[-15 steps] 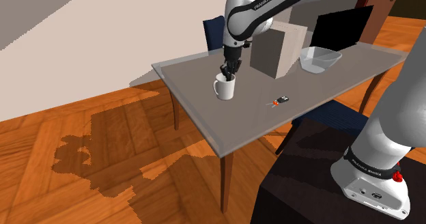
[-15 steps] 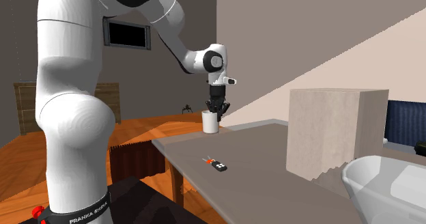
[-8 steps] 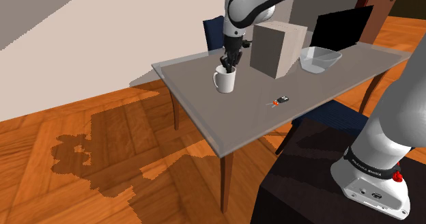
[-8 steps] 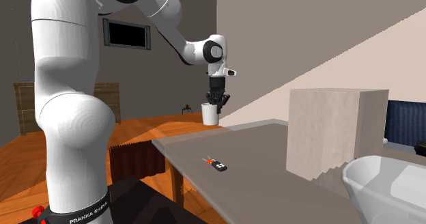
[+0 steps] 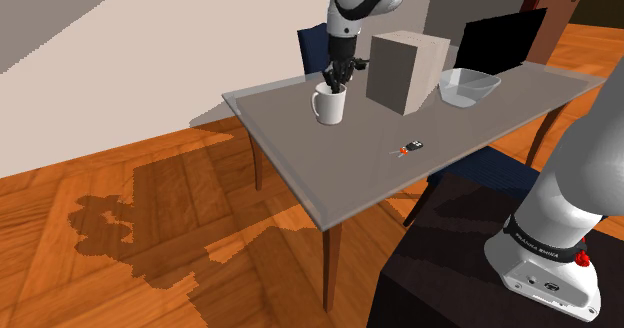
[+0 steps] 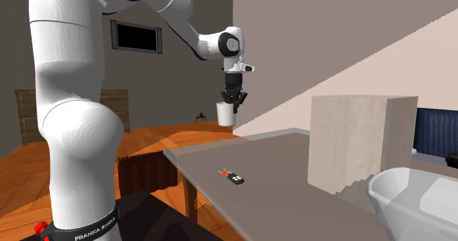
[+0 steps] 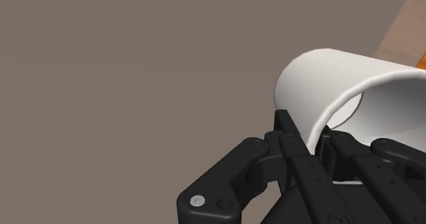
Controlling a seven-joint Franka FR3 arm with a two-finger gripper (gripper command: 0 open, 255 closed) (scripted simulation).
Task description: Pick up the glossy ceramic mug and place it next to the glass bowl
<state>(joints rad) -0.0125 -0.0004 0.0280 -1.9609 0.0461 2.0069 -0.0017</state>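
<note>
Gripper (image 5: 338, 75) clamps the rim of the white mug (image 5: 329, 106). In the shoulder view the glass bowl (image 5: 468, 86) lies at the mug's 3 o'clock, past a box (image 5: 404, 71).

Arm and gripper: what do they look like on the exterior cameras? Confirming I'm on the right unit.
The white arm has bulky rounded links, dark joints and a black base band lettered FRANKA EMIKA in white, with a small red part beside it. The all-black two-finger gripper has blocky fingers. No loose cables show.
</note>
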